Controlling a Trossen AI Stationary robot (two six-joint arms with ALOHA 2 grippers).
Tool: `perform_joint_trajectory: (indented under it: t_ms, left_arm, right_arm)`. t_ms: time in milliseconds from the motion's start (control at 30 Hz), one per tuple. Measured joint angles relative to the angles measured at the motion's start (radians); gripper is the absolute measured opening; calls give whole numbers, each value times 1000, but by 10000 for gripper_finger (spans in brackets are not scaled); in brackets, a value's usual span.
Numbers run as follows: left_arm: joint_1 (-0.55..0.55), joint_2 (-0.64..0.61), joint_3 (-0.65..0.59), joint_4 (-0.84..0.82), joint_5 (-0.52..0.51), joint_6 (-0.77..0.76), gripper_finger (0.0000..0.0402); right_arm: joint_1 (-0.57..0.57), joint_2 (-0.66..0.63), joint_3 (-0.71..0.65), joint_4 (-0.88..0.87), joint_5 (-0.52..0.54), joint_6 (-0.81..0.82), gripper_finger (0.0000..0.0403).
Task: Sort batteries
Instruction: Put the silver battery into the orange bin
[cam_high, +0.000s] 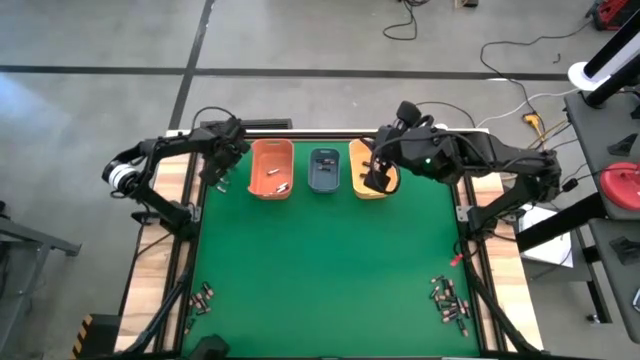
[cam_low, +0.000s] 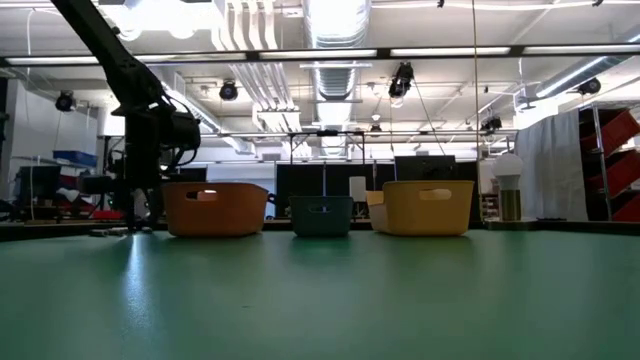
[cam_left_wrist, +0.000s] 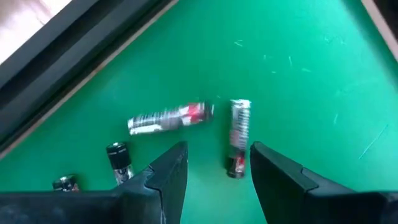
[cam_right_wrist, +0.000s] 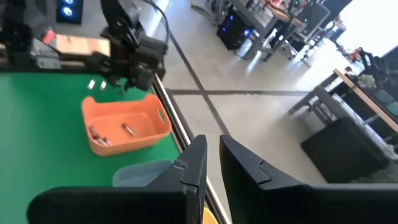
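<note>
The orange plastic bin (cam_high: 271, 169) at the far edge of the green table mat (cam_high: 320, 270) serves as the landmark. Just beside it, on the side away from the other bins, the left gripper (cam_high: 216, 172) hangs low over the mat with its two dark fingers (cam_left_wrist: 166, 174) spread apart and nothing between them. Its wrist view shows why it sits there: a small silvery-grey cylindrical battery with a red band (cam_left_wrist: 237, 138) lies on the mat right ahead of the gap, with a second battery of the same look (cam_left_wrist: 169, 117) lying crosswise next to it and two darker ones (cam_left_wrist: 119, 161) a little further off. The open jaws line up roughly with the nearer battery, so this looks like the approach to a pick.

Two bins along from the orange one, past the blue-grey plastic bin (cam_high: 323, 169), the right gripper (cam_high: 377, 180) hovers over the yellow-orange plastic bin (cam_high: 371, 170). Its fingers stand slightly apart and appear empty, a pose that fits a drop-off point.

A few batteries already lie inside the orange bin. Two loose piles of small dark batteries (cam_high: 449, 299) remain well apart from it, at the near corners of the mat (cam_high: 199, 298), so much sorting is left.
</note>
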Motion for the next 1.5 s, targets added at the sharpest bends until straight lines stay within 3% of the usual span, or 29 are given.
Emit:
perform_joint_trajectory:
  t_ms: [433,667,1067,1500]
  left_arm:
    - [2,40,3,50,-6,-121,153]
    - [2,86,33,18,-3,-28,151]
    - [3,71,11,-17,0,26,17]
    - [3,-13,-2,-26,9,84,15]
  right_arm:
    - [-52,-35,0,-96,-7,19,38]
    - [-54,-43,0,-121,-8,31,38]
    - [-56,-43,0,-146,-10,73,38]
    - [-64,-43,0,-147,-8,69,38]
